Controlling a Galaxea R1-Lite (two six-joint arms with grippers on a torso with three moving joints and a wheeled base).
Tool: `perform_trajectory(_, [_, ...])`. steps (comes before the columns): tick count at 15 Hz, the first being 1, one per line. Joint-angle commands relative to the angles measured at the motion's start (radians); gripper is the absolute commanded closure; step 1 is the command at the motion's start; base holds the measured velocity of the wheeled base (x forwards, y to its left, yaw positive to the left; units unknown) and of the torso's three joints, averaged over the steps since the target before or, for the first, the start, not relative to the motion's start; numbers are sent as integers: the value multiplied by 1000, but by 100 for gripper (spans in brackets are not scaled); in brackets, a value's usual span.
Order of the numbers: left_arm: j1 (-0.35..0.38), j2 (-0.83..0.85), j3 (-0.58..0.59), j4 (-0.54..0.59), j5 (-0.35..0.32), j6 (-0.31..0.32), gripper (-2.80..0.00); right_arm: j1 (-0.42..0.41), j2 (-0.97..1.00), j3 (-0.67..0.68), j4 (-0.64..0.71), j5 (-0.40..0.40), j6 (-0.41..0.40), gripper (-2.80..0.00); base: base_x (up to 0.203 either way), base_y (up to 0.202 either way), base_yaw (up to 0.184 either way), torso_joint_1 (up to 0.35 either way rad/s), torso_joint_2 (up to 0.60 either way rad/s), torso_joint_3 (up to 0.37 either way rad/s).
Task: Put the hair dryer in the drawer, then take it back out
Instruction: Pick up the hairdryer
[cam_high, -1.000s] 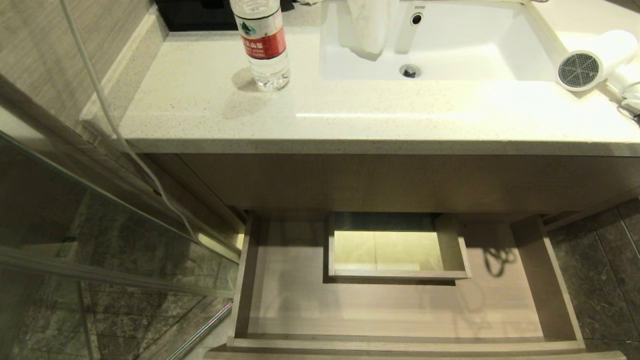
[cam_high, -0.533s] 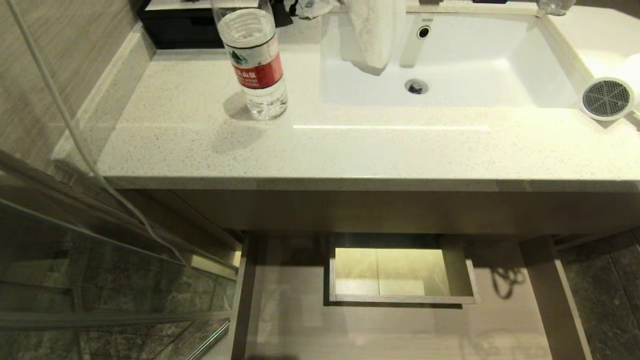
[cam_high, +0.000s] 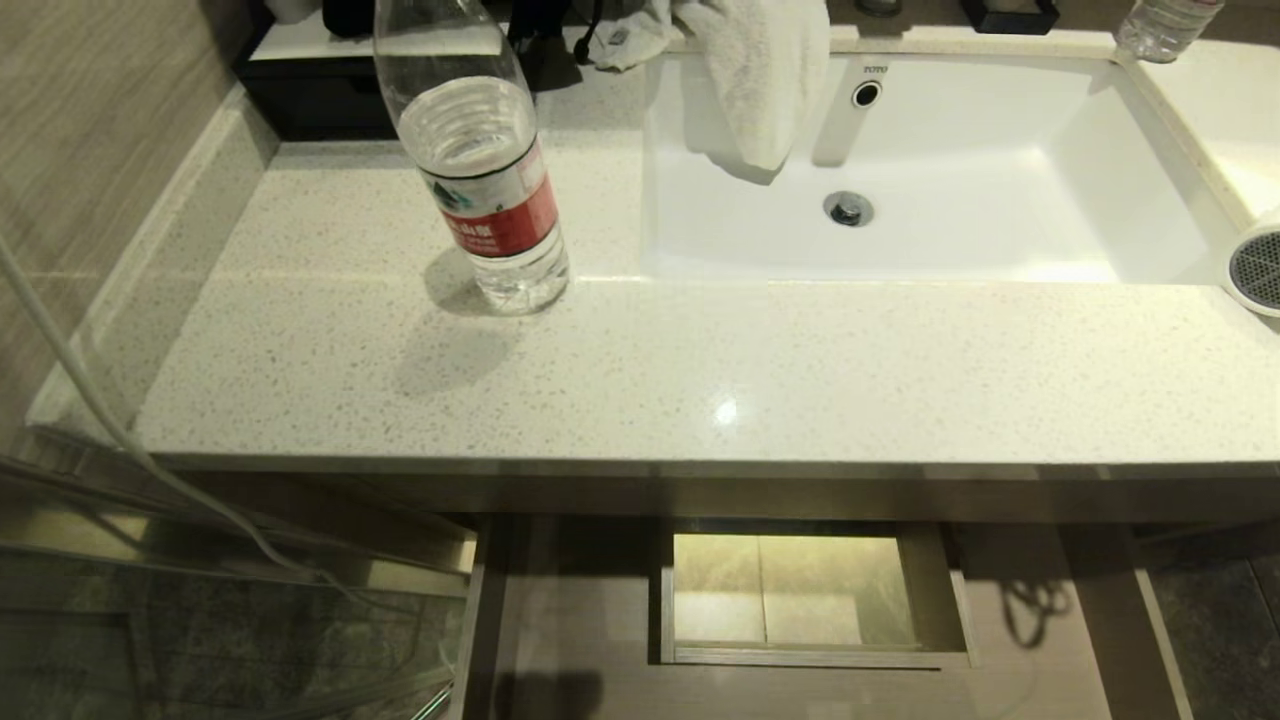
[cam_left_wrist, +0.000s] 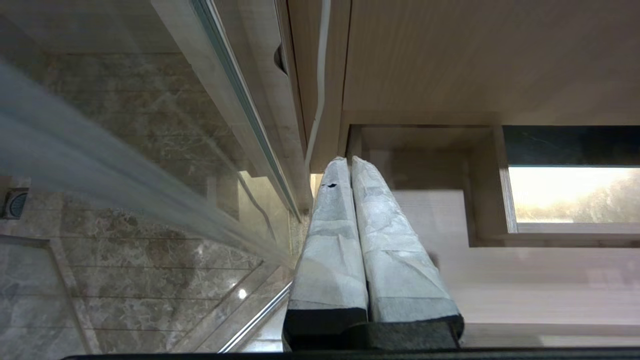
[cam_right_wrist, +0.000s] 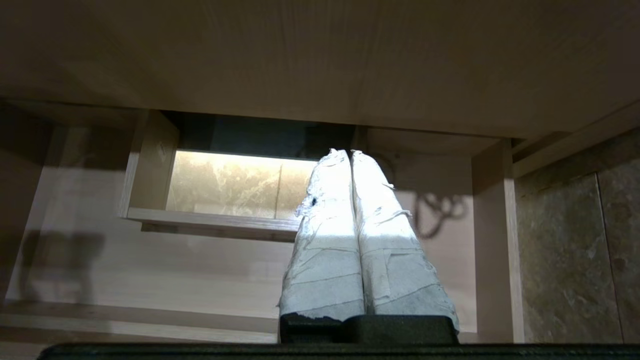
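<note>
Nearest, the drawer (cam_high: 560, 640) is standing pulled out under the vanity, its pale floor showing around one boxed rectangular cut-out (cam_high: 800, 595). Both grippers are hanging low in front of it, each seen only from its own wrist camera. The left gripper (cam_left_wrist: 348, 162) is pointing at the drawer's left corner, beside the glass shower panel (cam_left_wrist: 125, 165), with its two taped fingers (cam_left_wrist: 330, 240) pressed together and nothing between them. The right gripper (cam_right_wrist: 347, 154) is pointing into the drawer beside the cut-out, its wrapped fingers (cam_right_wrist: 325, 250) also lying flat against each other and holding nothing. A white cable (cam_high: 90, 410) is trailing down past the left end of the counter.

Above, the speckled countertop (cam_high: 700, 380) is overhanging the back of the drawer. One clear water bottle with a red label (cam_high: 480, 170) is standing upright on it, left of the sink (cam_high: 1130, 170). The hair dryer (cam_high: 1258, 268) is lying on the counter at the far right edge of the head view, only its grey mesh grille and white rim showing, well apart from the drawer. One white towel (cam_high: 750, 70) is draping over the sink's back edge, beside the faucet. Farther back, a second bottle (cam_high: 1160, 25) is sitting at the sink's far right corner.
</note>
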Motion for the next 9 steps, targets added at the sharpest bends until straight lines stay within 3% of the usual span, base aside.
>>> perform_trajectory(1, [0, 0, 0, 0, 0, 0, 0, 0, 1, 2, 0, 1, -1, 0, 0, 0, 0, 87, -66, 37])
perform_trajectory(9, [0, 0, 0, 0, 0, 0, 0, 0, 1, 2, 3, -5, 13, 0, 0, 0, 0, 11, -5, 4])
